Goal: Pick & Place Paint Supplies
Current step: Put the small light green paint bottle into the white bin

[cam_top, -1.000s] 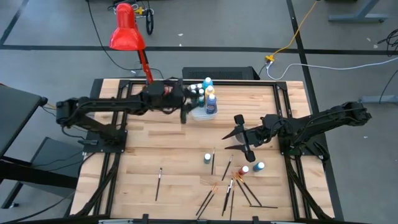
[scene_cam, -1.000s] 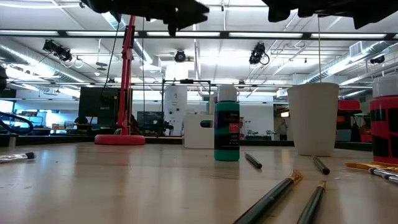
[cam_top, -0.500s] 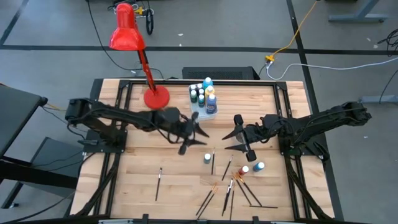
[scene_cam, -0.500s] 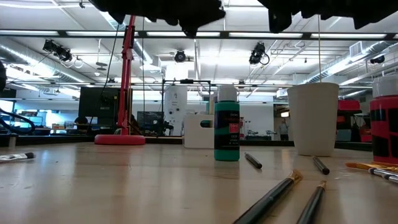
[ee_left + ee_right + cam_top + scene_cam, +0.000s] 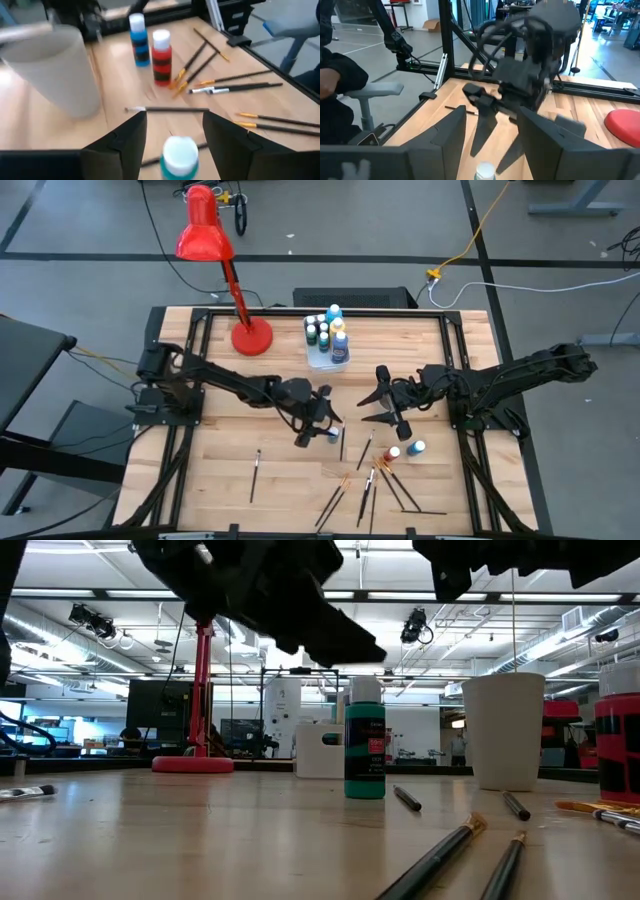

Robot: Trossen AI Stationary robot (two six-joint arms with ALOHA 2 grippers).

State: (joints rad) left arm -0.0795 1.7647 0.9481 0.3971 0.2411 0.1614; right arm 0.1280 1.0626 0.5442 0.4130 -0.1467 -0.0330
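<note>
A teal paint bottle (image 5: 333,436) with a white cap (image 5: 179,156) stands upright on the wooden table. My left gripper (image 5: 320,425) hangs open just above it, with one finger on each side of the cap and touching nothing. A blue bottle (image 5: 139,40) and a dark red bottle (image 5: 161,55) stand farther right. Several thin paintbrushes (image 5: 370,480) lie flat near the front edge. My right gripper (image 5: 372,394) waits open above the table, right of the teal bottle, holding nothing.
A white cup (image 5: 503,730) stands upright near the teal bottle. At the far edge, a white tub (image 5: 322,360) holds several more bottles. The red lamp's base (image 5: 250,338) is to its left. One brush (image 5: 255,475) lies alone at front left.
My left gripper has swung from the tub at the far side toward the near edge. It has also come down, and now hangs over the teal bottle. The bottles, cup and brushes have stayed where they were.
</note>
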